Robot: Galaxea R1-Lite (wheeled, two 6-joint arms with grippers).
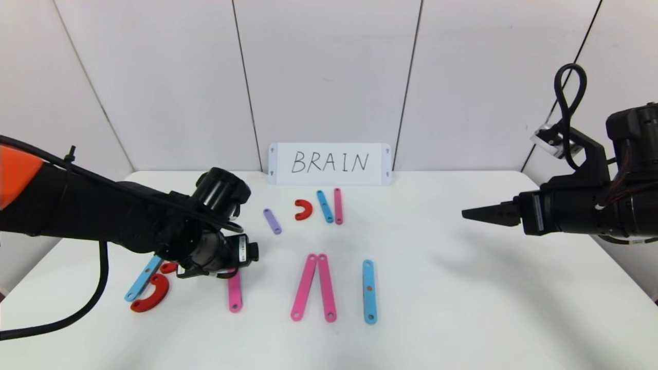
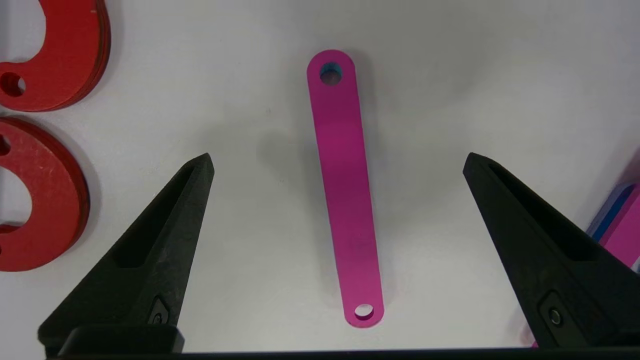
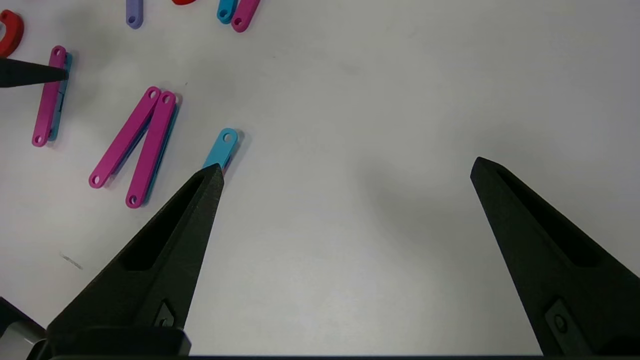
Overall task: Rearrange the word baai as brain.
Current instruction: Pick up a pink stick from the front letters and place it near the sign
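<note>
The letters lie flat on the white table (image 1: 462, 308). At the left are a blue strip (image 1: 144, 278) and two red curves (image 1: 150, 294). A single pink strip (image 1: 235, 294) lies to their right. Further right, two pink strips (image 1: 312, 288) form an inverted V, and then a blue strip (image 1: 369, 291) lies alone. My left gripper (image 1: 226, 270) hovers open just above the single pink strip. In the left wrist view that strip (image 2: 345, 190) lies between the spread fingers, untouched by the left gripper (image 2: 338, 160). My right gripper (image 1: 480, 214) is open and empty (image 3: 347, 166), held above the table's right side.
A white card (image 1: 330, 163) with BRAIN handwritten on it stands at the back wall. In front of it lie a purple strip (image 1: 272, 221), a red curve (image 1: 303, 209), a blue strip (image 1: 324, 206) and a pink strip (image 1: 337, 205).
</note>
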